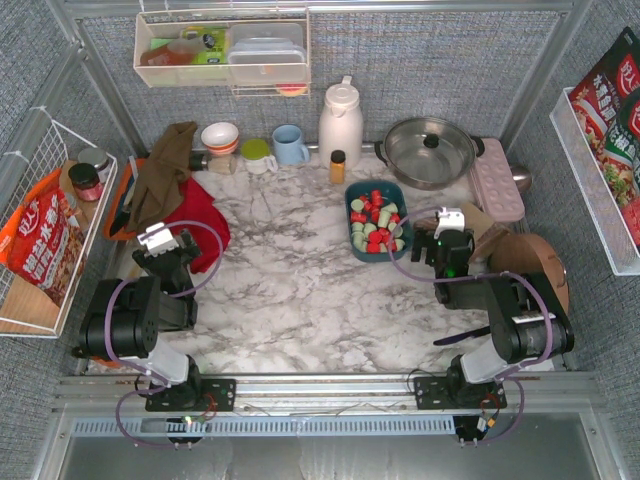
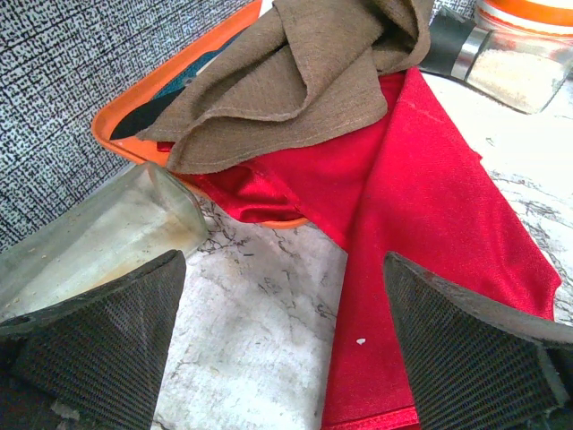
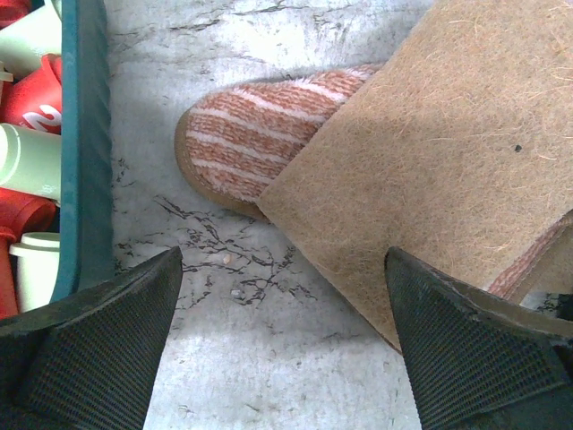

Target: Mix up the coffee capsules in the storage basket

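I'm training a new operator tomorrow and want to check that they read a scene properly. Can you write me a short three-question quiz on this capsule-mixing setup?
1. True or false: the left hand and the right hand are both open and empty.
2. The coffee capsules in the storage basket are: A) red and pale green; B) blue and yellow; C) all black.
3. In the right wrist view, what partly covers the striped slipper?
Key: 1 true; 2 A; 3 the brown fibre mat.
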Motion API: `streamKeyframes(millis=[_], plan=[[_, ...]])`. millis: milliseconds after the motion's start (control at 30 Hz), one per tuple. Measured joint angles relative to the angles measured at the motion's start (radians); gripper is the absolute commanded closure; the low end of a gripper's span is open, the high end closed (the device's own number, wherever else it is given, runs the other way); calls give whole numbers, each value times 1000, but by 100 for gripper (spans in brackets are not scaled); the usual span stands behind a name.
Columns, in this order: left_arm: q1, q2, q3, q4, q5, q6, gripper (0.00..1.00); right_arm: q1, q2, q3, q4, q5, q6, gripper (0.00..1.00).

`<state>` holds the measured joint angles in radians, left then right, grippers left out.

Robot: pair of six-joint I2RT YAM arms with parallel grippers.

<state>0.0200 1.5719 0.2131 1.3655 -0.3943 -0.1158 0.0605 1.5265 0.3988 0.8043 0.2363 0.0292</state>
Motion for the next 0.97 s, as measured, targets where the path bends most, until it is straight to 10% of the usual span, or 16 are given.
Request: streamKeyframes(millis=[967], plan=[[0,0,0,0,0,0,1,-22,5,21,-17,-35,5,1]])
